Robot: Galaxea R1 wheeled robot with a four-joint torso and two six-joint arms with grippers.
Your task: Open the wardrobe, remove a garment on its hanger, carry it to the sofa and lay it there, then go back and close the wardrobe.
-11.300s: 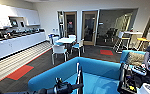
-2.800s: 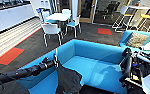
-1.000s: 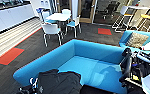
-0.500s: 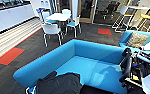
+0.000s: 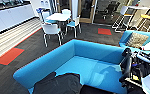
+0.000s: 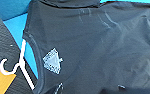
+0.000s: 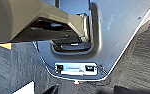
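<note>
Garment point(image 6: 96, 47) lying spread over sofa point(image 5: 91, 67), hanger point(image 6: 21, 63) hook showing clearly from left wrist, cropped at head view's bottom edge; both end effectors open.

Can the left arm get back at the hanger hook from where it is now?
Probably yes. In the left wrist view the hanger hook pokes out bare past the garment neckline, nothing covering it, and it juts out past the sofa's edge, over the floor.

The garment point(image 5: 59, 83) lies on the sofa point(image 5: 88, 65); table and chairs point(image 5: 57, 21) stand behind it.
</note>
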